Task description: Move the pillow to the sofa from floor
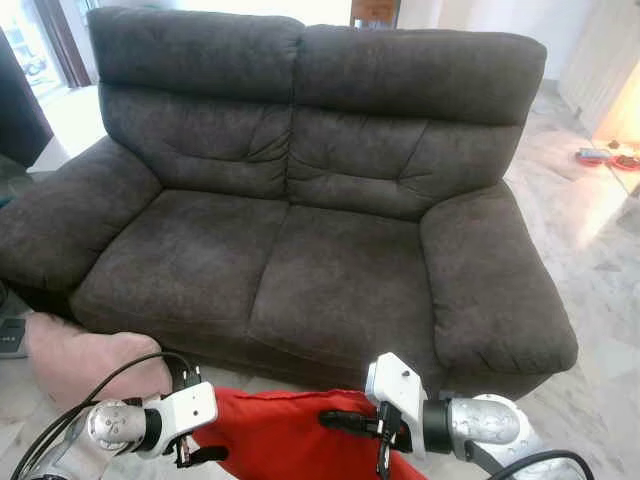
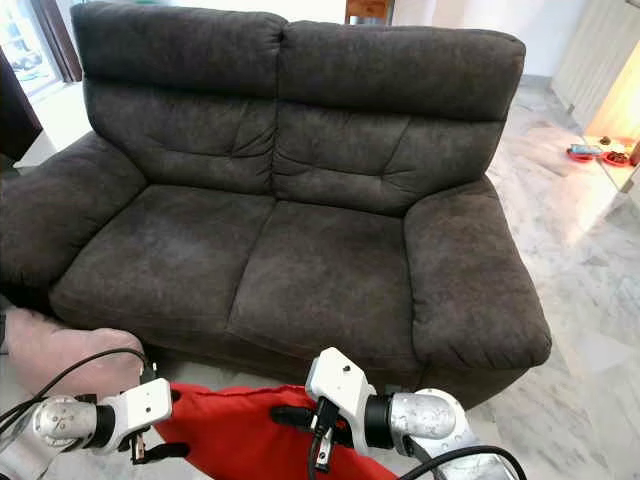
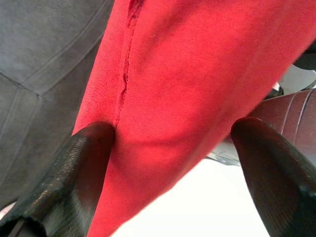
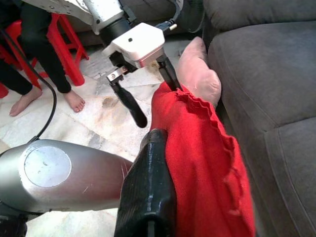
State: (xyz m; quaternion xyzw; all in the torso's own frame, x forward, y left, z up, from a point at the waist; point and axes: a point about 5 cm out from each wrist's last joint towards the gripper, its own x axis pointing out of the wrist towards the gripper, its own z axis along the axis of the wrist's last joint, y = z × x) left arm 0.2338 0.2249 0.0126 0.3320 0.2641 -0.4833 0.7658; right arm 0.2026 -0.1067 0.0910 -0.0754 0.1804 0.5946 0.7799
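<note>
Nearest, the red pillow [image 1: 285, 435] hangs off the floor, a gripper at each end: the left gripper [image 1: 196, 428] is on one edge, its fingers wide open, the right gripper [image 1: 372, 427] on the other, so it spreads flat for placing. A pink cushion [image 1: 85, 355] lies beside. Beyond stands the sofa [image 1: 300, 250], its seat bare.

Both silver arms raised side by side before sofa [image 1: 300, 200] front edge, wrists turned inward toward each other. Left gripper [image 1: 195, 420] at left end of red pillow [image 1: 290, 435], black fingers [image 3: 74, 173] spread astride it. Right gripper [image 1: 350, 425] at pillow's right end, one finger [image 4: 148, 187] pressed against red fabric.
</note>
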